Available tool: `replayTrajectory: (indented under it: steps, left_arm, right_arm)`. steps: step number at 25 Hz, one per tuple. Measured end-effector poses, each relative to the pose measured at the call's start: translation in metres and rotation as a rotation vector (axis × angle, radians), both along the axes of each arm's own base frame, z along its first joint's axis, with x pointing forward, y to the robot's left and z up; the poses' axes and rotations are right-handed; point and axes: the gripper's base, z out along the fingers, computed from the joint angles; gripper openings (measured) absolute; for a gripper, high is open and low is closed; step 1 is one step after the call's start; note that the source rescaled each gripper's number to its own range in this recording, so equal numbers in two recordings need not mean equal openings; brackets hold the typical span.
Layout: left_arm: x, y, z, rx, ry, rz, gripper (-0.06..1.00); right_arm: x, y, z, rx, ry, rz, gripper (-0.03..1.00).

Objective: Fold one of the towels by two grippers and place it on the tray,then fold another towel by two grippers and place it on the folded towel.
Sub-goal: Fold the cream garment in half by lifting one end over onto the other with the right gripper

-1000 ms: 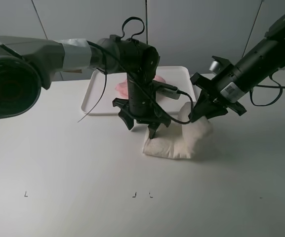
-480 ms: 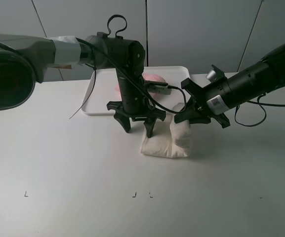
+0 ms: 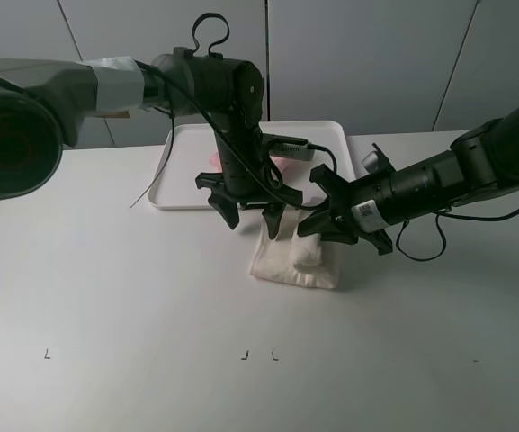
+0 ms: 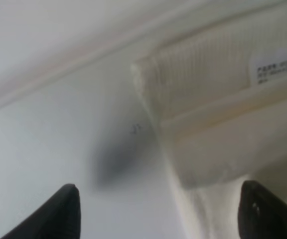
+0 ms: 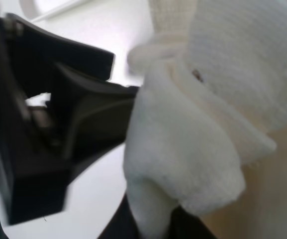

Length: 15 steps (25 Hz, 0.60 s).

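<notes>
A white towel lies on the table in front of the white tray. My right gripper is shut on the towel's right edge and holds that flap folded over to the left, low over the rest of the towel. In the right wrist view the bunched flap fills the frame, pinched at the bottom. My left gripper is open and empty, just above the towel's far left edge. Its view shows the towel with a label at the upper right, and the towel's left edge between the spread fingertips. A pink towel on the tray is mostly hidden by the left arm.
The two grippers are close together, and the left gripper looms large in the right wrist view. The tray's near rim runs just behind the towel. Bare table lies in front of and to the left of the towel.
My right gripper has swung left and down, carrying the towel's right edge over the towel. My left gripper has drifted slightly back toward the tray and stays open.
</notes>
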Motion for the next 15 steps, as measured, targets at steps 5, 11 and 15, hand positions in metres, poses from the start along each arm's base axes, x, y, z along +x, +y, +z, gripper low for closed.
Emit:
replayTrajectory:
  steps: [5,11,15]
  left_arm:
    - [0.015,-0.002,0.032,-0.05,-0.096,0.004,0.83]
    - [0.025,0.011,0.064,-0.048,-0.186,-0.001,0.83]
    - [0.029,0.019,0.07,-0.048,-0.201,-0.003,0.83]
  right_arm:
    - [0.002,-0.001,-0.002,-0.017,-0.018,-0.006,0.05]
    - [0.004,-0.001,-0.002,-0.017,-0.021,-0.043,0.05]
    - [0.007,0.003,0.002,0.025,-0.051,-0.064,0.33]
